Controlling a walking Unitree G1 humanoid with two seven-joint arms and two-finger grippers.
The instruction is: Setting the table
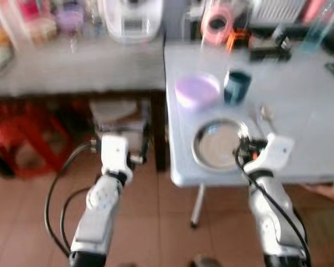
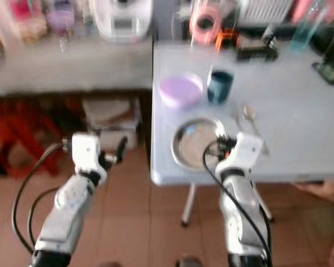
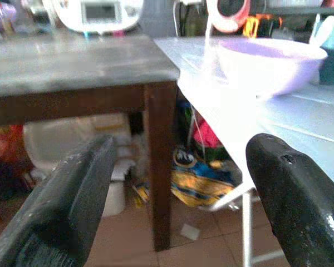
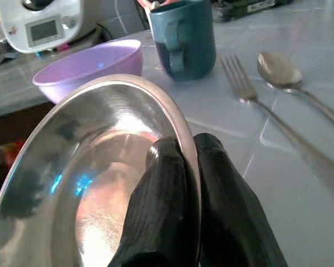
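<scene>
The right gripper pinches the right rim of a steel plate, one black finger on the inside of the rim and one outside, closed tight on the metal. The plate sits at the front edge of a pale grey table, on its left part. In the right wrist view the plate looks tipped up at the gripped side, but how far it is off the table cannot be told.

The left gripper hangs off the table to the left, over the tiled floor, its fingers spread wide apart with nothing between them. It points toward the leg of a dark wooden table that stands beside the pale one.

Just beyond the plate stands a lilac bowl, with a dark teal mug just beside it on the right. To the right of the plate lie a fork and a spoon, side by side, handles toward the robot.

Farther back on the wooden table stands a white appliance with a small display; nothing on it can be read. At the back of the pale table are a pink roll and blurred dark items. No writing is legible anywhere.
</scene>
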